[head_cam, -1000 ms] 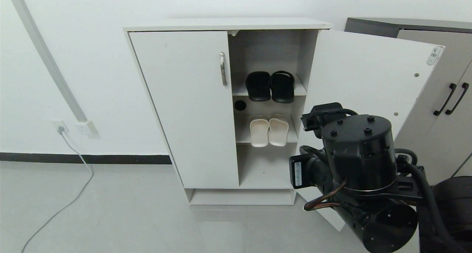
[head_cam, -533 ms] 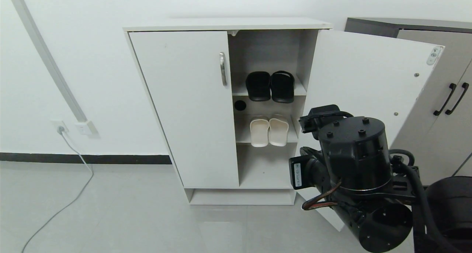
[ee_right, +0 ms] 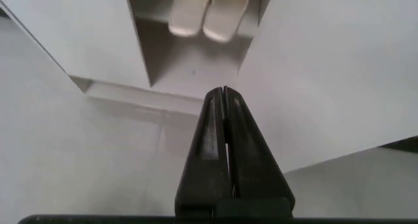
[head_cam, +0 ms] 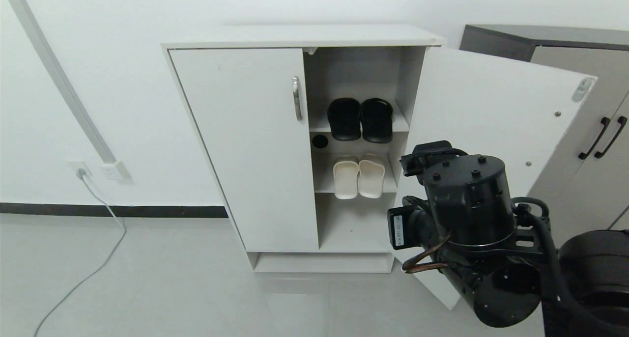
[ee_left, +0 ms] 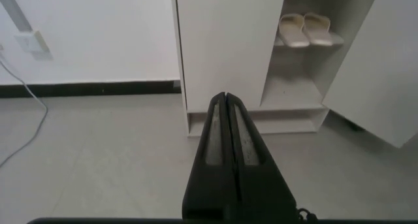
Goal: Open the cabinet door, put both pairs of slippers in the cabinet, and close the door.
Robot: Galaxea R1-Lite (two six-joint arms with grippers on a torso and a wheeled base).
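The white cabinet (head_cam: 241, 145) stands against the wall with its left door shut and its right door (head_cam: 491, 116) swung wide open. A black pair of slippers (head_cam: 360, 120) sits on the upper shelf. A cream pair of slippers (head_cam: 358, 176) sits on the shelf below, also seen as cream slippers (ee_left: 308, 29) and cream slippers (ee_right: 208, 15). My right arm hangs in front of the open door's inner face, its gripper (ee_right: 223, 96) shut and empty, low near the cabinet's bottom. My left gripper (ee_left: 225, 101) is shut and empty, off the floor in front of the cabinet.
A grey cabinet (head_cam: 589, 126) with black handles stands right behind the open door. A wall socket (head_cam: 78, 170) with a cable trailing over the floor is at the left. The tiled floor (head_cam: 147, 288) in front of the cabinet is bare.
The head camera has shifted slightly, so the cabinet sits a little lower in view. My right arm has barely moved. The door and slippers have not moved.
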